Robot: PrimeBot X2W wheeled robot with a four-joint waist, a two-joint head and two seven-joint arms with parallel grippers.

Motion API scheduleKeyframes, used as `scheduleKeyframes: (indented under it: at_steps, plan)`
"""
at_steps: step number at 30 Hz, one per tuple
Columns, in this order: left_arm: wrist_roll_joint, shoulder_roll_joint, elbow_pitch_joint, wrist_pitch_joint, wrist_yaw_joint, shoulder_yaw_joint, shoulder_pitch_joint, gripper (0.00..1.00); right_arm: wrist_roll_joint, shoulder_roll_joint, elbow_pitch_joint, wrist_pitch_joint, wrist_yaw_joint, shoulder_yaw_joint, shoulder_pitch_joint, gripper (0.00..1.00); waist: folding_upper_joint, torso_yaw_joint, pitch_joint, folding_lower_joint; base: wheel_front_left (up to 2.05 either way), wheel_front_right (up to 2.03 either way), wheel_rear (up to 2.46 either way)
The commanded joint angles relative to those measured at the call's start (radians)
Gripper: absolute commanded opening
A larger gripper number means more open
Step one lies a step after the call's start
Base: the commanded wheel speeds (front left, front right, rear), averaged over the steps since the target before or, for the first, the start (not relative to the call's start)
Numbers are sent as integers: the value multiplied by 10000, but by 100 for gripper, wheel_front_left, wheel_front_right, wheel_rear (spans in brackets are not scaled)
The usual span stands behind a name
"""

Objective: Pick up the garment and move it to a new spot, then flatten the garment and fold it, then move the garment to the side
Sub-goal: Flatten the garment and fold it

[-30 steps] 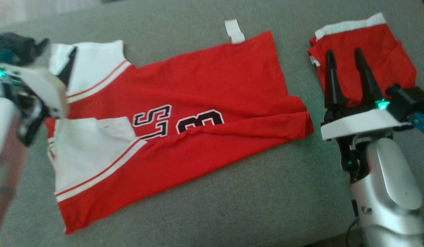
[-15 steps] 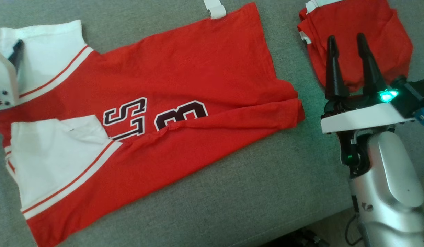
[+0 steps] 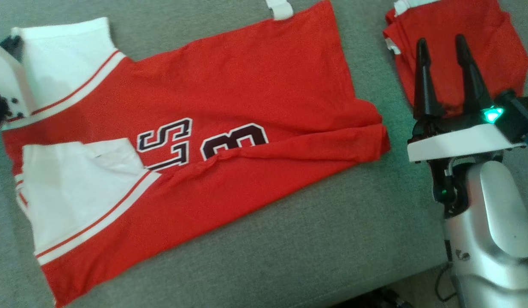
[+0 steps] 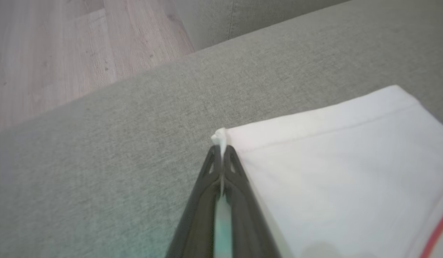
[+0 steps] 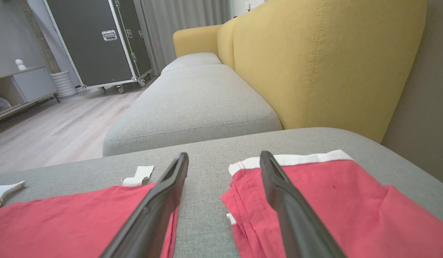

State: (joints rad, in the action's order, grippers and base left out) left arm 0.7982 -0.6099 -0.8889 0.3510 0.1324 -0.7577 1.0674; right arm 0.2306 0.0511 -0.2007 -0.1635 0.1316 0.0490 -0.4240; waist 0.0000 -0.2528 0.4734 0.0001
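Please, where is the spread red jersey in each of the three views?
Head view: red jersey spread across centre and left.
Left wrist view: its white sleeve at lower right, corner pinched in the left pincer.
Right wrist view: its red hem at lower left.
Shared landmark: the grey sofa cushion.

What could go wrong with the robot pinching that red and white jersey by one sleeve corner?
1. The left gripper is shut on just the tip of the white sleeve corner; when pulled, the cloth may slip out.
2. The right gripper hangs open over the folded red garment, holding nothing, so a one-cornered lift could drag and bunch the jersey.
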Motion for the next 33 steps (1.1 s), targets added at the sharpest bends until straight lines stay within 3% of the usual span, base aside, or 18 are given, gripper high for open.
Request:
scheduleKeyframes:
  at_steps: [1,7,14,25,33]
  plan:
    - [62,-396,148,-321,-18,83,90,0,-218,-8,427,158,-9,75,-292,100,0,256,-228,-1,0,0,0]
    - [-78,84,766,-2283,-18,-282,269,0,-1147,43,273,1443,-9,165,-825,100,0,1167,-829,-1,0,0,0]
    - [-374,684,1785,-3770,-18,-946,63,0,-952,960,-1192,3440,-9,430,-1829,100,0,2619,-1331,-1,0,0,0]
    - [-579,1079,3627,-4335,-50,-1555,-484,0,-810,2377,-4691,4721,-9,452,-3637,100,0,4100,-1221,-1,0,0,0]
    - [-592,1078,4713,-4178,-226,-1737,-722,0,-1275,2894,-6799,4900,-9,747,-4406,100,0,4526,-1066,-1,0,0,0]
